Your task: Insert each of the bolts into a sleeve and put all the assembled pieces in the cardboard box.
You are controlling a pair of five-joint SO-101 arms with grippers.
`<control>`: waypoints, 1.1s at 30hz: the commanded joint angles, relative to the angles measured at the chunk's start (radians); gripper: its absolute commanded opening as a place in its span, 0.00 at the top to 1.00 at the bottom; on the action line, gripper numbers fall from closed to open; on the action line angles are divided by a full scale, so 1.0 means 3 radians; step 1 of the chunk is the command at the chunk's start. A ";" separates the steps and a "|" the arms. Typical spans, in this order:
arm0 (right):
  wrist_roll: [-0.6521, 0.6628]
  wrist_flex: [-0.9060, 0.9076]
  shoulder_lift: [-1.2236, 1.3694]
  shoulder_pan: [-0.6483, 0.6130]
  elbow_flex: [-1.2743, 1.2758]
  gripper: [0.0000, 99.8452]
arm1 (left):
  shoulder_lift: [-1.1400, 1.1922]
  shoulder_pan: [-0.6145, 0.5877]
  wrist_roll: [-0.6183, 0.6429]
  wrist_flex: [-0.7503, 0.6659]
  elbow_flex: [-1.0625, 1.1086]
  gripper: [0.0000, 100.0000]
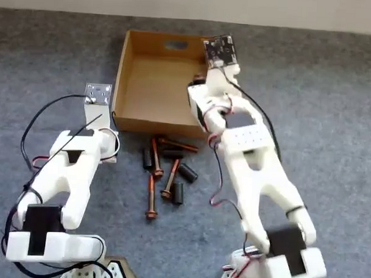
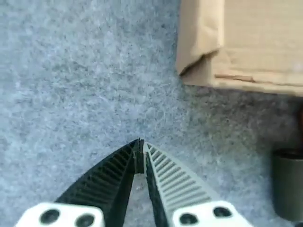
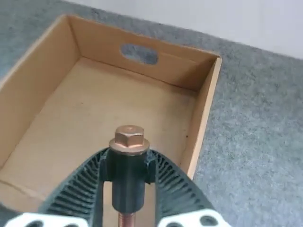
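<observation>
Underneath, grey carpet (image 1: pixel 332 120); right pincer (image 3: pixel 128 161) tight around sleeved bolt (image 3: pixel 129 142) over cardboard box (image 3: pixel 204 99), left pincer (image 2: pixel 140 150) closed, empty.

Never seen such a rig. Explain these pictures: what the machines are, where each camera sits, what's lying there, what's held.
Two white robot arms sit on grey carpet. One picture looks down from above; the other two come from a camera on each arm's wrist. Between the arms lie loose copper bolts and short black sleeves, beside an open brown cardboard box. The left gripper is shut, empty. The right gripper, over the box, grips a copper bolt fitted in a black sleeve.
</observation>
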 commanded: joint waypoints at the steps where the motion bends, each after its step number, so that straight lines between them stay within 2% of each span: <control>1: -0.0031 0.0003 0.0248 0.0028 -0.0534 0.99 | 0.0003 -0.0023 0.0010 0.0031 -0.0136 0.99; 4: -0.0092 0.0008 0.0555 0.0033 -0.0785 0.99 | 0.0003 -0.0018 0.0010 0.0031 -0.0136 0.99; 7: -0.0394 0.0105 0.0862 0.0043 -0.1066 0.99 | 0.0003 -0.0013 0.0010 0.0031 -0.0141 0.99; 9: -0.0517 0.0396 0.1056 0.0038 -0.1389 0.99 | 0.0003 -0.0013 0.0010 0.0031 -0.0141 0.99; 18: -0.0522 0.2166 0.1982 0.0038 -0.3363 0.99 | 0.0003 -0.0008 0.0010 0.0031 -0.0141 0.99; 26: -0.0522 0.2693 0.2974 0.0028 -0.4631 0.99 | 0.0003 -0.0008 0.0010 0.0031 -0.0130 0.99; 33: -0.0522 0.3291 0.3399 0.0064 -0.5409 0.99 | 0.0003 -0.0008 0.0010 0.0031 -0.0136 0.99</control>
